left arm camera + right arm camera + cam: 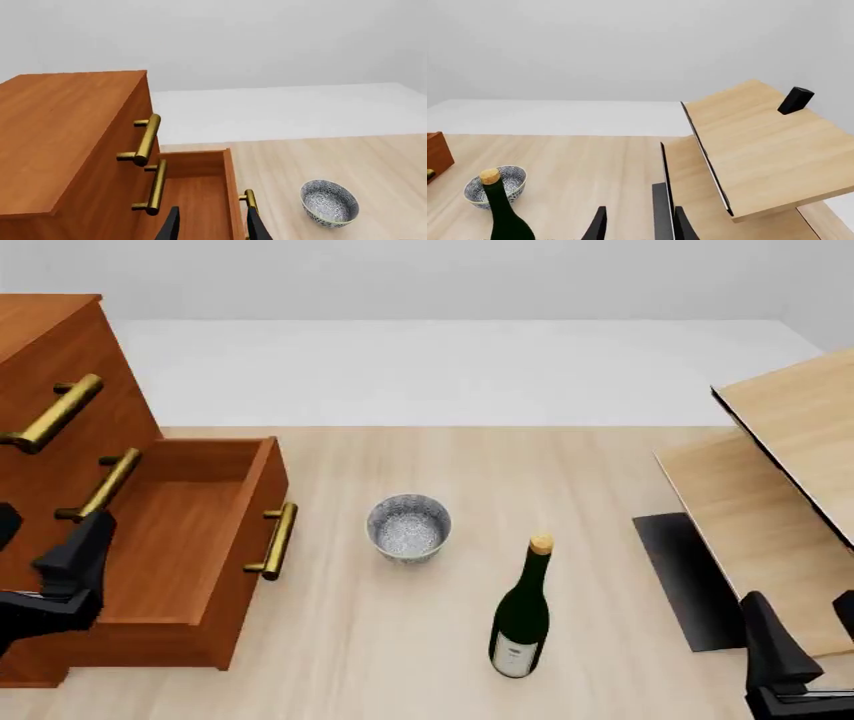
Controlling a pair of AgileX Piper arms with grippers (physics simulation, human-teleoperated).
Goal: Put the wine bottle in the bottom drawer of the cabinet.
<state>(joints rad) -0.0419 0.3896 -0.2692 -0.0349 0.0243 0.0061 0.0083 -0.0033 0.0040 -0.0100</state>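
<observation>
The wine bottle stands upright on the table, right of the speckled bowl. The bottom drawer of the cabinet is pulled out at left. The left tool and right tool both hang open, gripping nothing.

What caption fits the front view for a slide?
Bottom drawer open, wine bottle upright beside the bowl, both grippers empty.
</observation>
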